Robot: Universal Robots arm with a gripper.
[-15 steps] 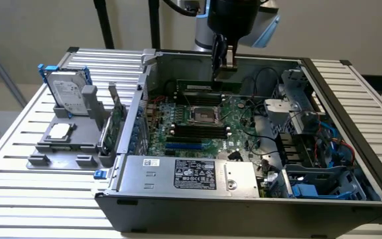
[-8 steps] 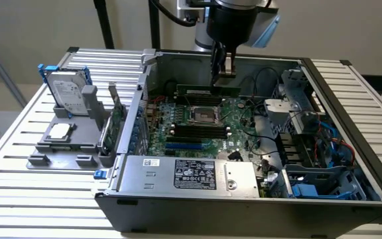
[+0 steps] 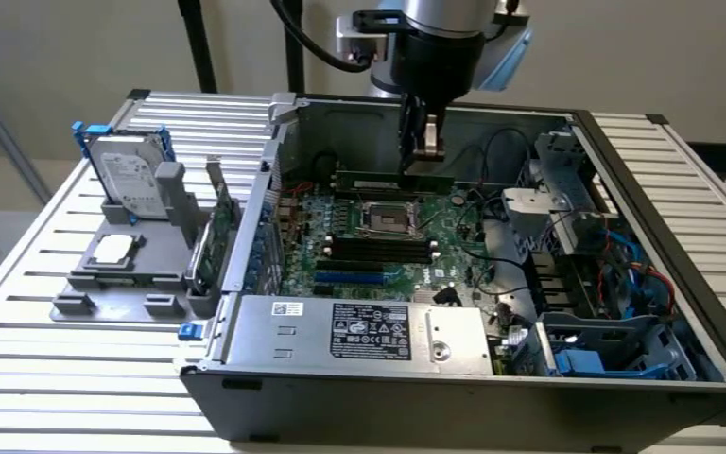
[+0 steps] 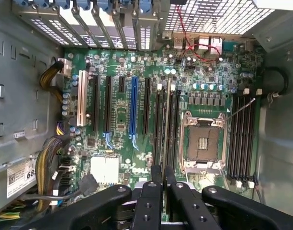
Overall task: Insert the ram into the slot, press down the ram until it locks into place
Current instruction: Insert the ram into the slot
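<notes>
Ram (image 3: 382, 180), a long thin green circuit-board stick, pinched by the black two-finger gripper (image 3: 422, 161) low inside the open case.

To my eye, doing this step well means keeping the stick level and lined up with one long black memory slot (image 4: 166, 124) beside the square metal processor socket (image 4: 204, 143), with pressure straight down and even at both ends; a tilt could jam it. The fingers stand narrow, closed on the ram's top edge; whether it is seated I cannot tell. The big grey metal computer case (image 3: 464, 397) holds the green motherboard (image 3: 454, 241) and a silver labelled power supply (image 3: 363, 331). Outside it, at the exterior view's left, a grey plastic tray (image 3: 86, 282) carries a silver hard drive (image 3: 129, 180), an upright green expansion card (image 3: 220, 227) and a small square chip (image 3: 113, 248).
</notes>
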